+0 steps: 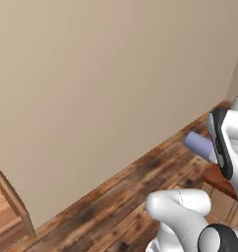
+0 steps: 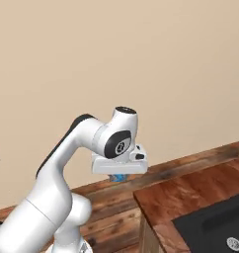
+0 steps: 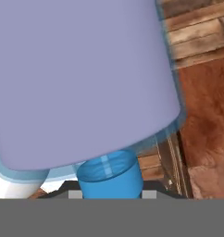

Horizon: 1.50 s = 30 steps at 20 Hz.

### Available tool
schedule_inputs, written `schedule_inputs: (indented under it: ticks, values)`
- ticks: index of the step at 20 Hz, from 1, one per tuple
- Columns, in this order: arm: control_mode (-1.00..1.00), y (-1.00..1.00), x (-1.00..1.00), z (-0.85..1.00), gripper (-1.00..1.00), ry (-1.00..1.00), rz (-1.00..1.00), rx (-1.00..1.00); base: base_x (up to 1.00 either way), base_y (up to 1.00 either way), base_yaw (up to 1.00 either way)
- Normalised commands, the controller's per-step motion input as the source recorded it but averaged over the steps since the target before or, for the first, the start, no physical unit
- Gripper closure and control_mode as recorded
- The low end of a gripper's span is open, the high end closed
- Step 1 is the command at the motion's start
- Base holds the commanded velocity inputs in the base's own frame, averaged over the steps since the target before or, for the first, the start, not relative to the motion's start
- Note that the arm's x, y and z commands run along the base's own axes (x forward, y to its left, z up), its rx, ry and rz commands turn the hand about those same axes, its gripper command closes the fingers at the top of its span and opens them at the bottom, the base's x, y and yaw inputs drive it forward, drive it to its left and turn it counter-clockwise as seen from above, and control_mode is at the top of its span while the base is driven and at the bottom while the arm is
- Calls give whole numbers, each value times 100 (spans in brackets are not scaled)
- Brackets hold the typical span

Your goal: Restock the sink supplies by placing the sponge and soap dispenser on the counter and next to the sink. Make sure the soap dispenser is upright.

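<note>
Clamped nearly shut, fingers (image 3: 63, 189) on the blue neck (image 3: 109, 178) of the soap dispenser (image 3: 86, 78). Held, then, and off every surface, hanging in the air over the plank floor (image 1: 106, 206) in front of the bare beige wall (image 1: 91, 74).

From the hand view: lavender body running out to one side of the fingers, across the line of the hand, neck end nearest and pinched between the tips, wide end farthest away. So long axis across the hand rather than in line with it. In the left base view the same lavender cylinder pokes out sideways from the hand toward the wall, looking closer to lying over than to standing. Not upright as carried, by that reading, though the exact tilt is hard to judge.

The relation that matters next, judged from the right base view: reddish-brown surface (image 2: 190, 190) lies to the right of the hand and lower, its near corner just beside the arm's wrist in the picture, with the black sink (image 2: 210, 225) set into it farther right. Bottle currently short of that surface, over the floor and not over the wood top.

Likely needs two things together: carrying rightward until over the bare strip beside the basin, and turning the wrist so the wide end faces down before letting go. Released at the present lean, probably tips or rolls toward the basin.
</note>
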Motion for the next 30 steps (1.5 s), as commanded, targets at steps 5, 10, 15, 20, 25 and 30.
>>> schedule_inputs:
  ticks: [5,10,15,20,25,30]
  values:
    - [100,0,0,0,100,0,0,0,0,0,-96]
    - [100,0,0,0,100,0,0,0,0,0,-93]
    - [100,0,0,0,100,0,0,0,5,0,-71]
    - [100,0,0,0,100,0,0,0,44,0,-14]
    - [100,0,0,0,100,0,0,0,42,-30,2]
    - [100,0,0,0,100,0,0,0,22,-53,9]
